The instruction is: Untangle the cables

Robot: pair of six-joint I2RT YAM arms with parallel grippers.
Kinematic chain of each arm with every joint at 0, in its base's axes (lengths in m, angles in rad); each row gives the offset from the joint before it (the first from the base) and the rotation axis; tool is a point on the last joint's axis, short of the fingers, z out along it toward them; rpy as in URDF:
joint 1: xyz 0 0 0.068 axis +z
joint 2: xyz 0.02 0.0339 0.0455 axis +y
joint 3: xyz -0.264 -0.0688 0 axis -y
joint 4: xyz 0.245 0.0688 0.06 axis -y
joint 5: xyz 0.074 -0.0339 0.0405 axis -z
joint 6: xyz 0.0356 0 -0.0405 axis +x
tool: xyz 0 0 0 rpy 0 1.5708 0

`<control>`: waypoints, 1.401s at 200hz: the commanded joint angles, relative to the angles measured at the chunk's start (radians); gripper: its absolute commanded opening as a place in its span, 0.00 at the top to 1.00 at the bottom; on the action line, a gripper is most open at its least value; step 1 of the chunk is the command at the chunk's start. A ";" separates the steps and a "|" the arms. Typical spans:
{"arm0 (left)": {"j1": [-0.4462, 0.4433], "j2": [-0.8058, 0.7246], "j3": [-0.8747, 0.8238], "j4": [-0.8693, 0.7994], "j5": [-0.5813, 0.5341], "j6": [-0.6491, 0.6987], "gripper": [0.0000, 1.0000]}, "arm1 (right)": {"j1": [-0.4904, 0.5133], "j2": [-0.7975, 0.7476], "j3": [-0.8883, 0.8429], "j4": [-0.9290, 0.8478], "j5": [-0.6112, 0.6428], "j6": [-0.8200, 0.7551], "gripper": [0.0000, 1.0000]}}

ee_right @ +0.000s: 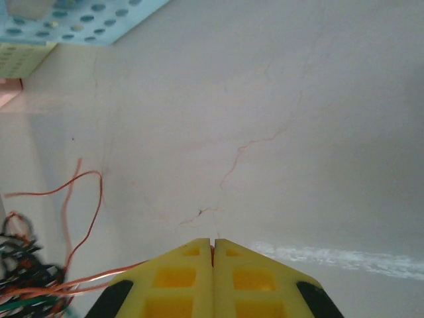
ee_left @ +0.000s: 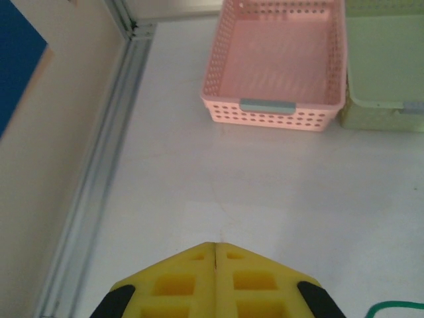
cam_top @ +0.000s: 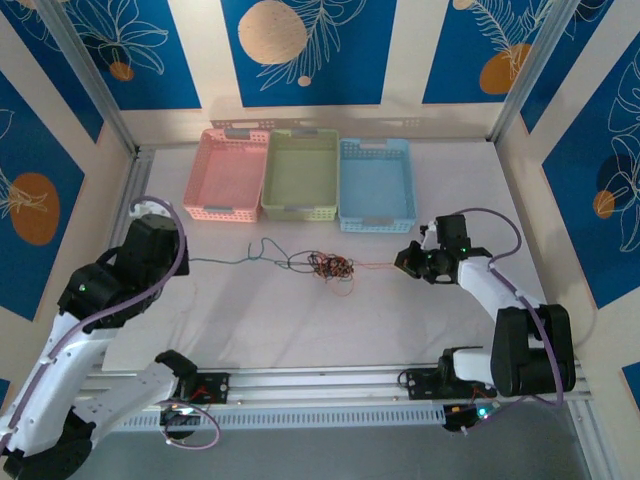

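The cables (cam_top: 330,266) lay in a knot mid table (cam_top: 420,330), just in front of the green basket (cam_top: 298,212) & the blue basket (cam_top: 377,222). One green wire (cam_top: 225,263) ran out to the left and one orange wire (cam_top: 375,264) to the right.

Your left claw (ee_left: 215,248) had its yellow pads pressed together, same w/ your right claw (ee_right: 213,245). I couldn't tell if the left had a wire pinched, b/c no wire showed in its seam, but the orange wire showed at the right one's.

To do this step well, I think you needed to check each claw really had its wire end. Then you needed to pull apart slow & low, so the knot got looser, not tighter.

No brand, label or words could be read.
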 commanded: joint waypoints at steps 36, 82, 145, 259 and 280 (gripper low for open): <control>0.085 0.025 0.151 -0.055 -0.187 0.169 1.00 | -0.057 -0.047 -0.030 -0.021 0.116 0.023 1.00; 0.130 0.043 0.179 -0.036 -0.170 0.216 1.00 | -0.087 -0.077 -0.038 -0.024 0.146 0.031 1.00; 0.150 0.033 0.079 0.057 0.181 0.212 1.00 | -0.079 -0.058 -0.047 0.006 0.070 0.029 1.00; 0.150 0.017 -0.212 0.266 0.720 0.165 1.00 | 0.318 -0.196 0.135 -0.093 0.151 -0.129 0.31; 0.150 0.018 -0.201 0.259 0.731 0.176 1.00 | 0.440 -0.193 0.190 -0.071 0.145 -0.221 0.32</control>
